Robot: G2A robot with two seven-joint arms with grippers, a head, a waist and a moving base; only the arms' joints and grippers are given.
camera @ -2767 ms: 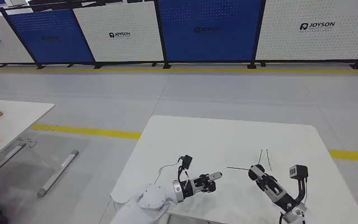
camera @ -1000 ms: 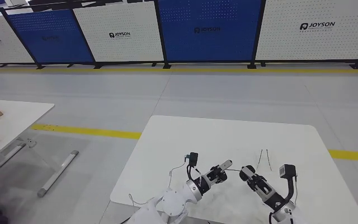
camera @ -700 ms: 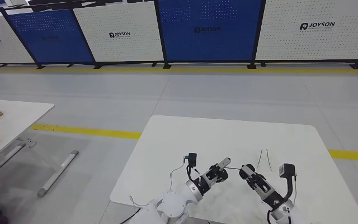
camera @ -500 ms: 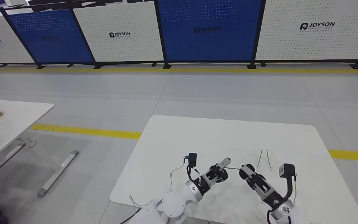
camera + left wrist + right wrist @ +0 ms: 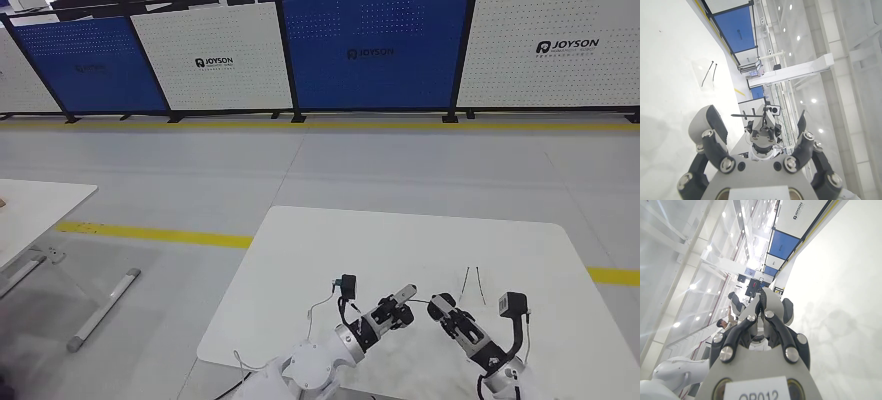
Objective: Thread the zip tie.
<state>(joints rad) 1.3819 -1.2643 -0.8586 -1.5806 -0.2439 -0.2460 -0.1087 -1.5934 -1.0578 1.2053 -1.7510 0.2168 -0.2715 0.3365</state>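
Top view: left gripper (image 5: 404, 297) gapes wide, facing right gripper (image 5: 437, 303) at its 3 o'clock, which pinches a tie (image 5: 745, 115); two spares (image 5: 472, 282) lie at 1 o'clock.

Bright ceiling lamps (image 5: 798, 38) glare overhead, the white table (image 5: 840, 272) shows soft grey shadows, wrist views bend at edges.

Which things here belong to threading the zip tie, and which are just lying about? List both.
In the job:
- thin black plastic zip tie, clamped in the shut right gripper
- open left gripper, facing the held tie

Lying about:
- two loose black zip ties, side by side on the white table, apart from both grippers
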